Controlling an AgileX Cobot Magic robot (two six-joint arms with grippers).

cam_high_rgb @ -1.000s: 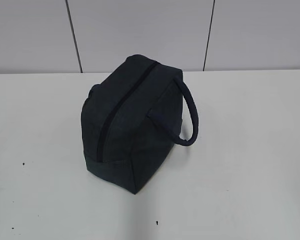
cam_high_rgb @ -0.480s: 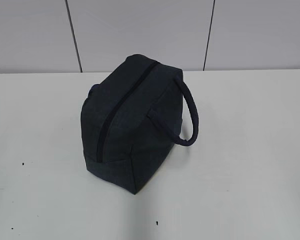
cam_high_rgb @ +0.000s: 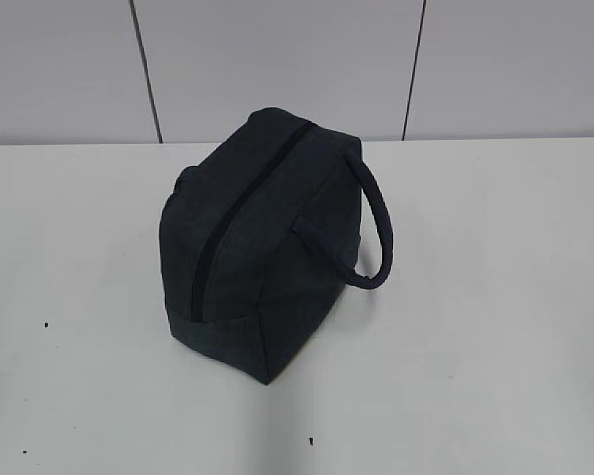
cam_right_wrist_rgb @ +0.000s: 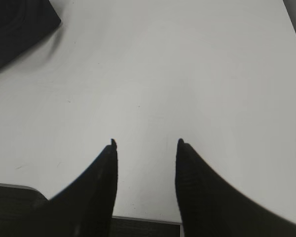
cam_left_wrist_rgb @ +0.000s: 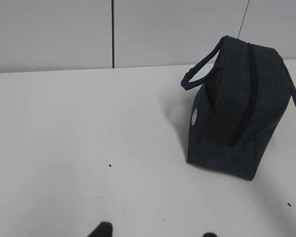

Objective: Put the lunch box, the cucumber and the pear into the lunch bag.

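The dark navy lunch bag (cam_high_rgb: pixel 267 247) stands on the white table (cam_high_rgb: pixel 495 297) with its top zipper (cam_high_rgb: pixel 246 210) closed and one strap handle (cam_high_rgb: pixel 378 230) looping out to the right. The left wrist view shows the lunch bag (cam_left_wrist_rgb: pixel 237 108) from its end, well ahead and to the right of my left gripper (cam_left_wrist_rgb: pixel 155 231), which is open and empty over bare table. My right gripper (cam_right_wrist_rgb: pixel 146 143) is open too, with only table between its fingers; a corner of the lunch bag (cam_right_wrist_rgb: pixel 15 29) lies far up and left of it. The lunch box, cucumber and pear are out of view.
A grey panelled wall (cam_high_rgb: pixel 277 59) rises behind the table. In the right wrist view, the table's near edge (cam_right_wrist_rgb: pixel 143 219) runs just under the right fingers. A few small dark specks (cam_high_rgb: pixel 47 324) mark the tabletop.
The bag's fabric and right handle have not visibly moved. Nothing else has visibly moved.
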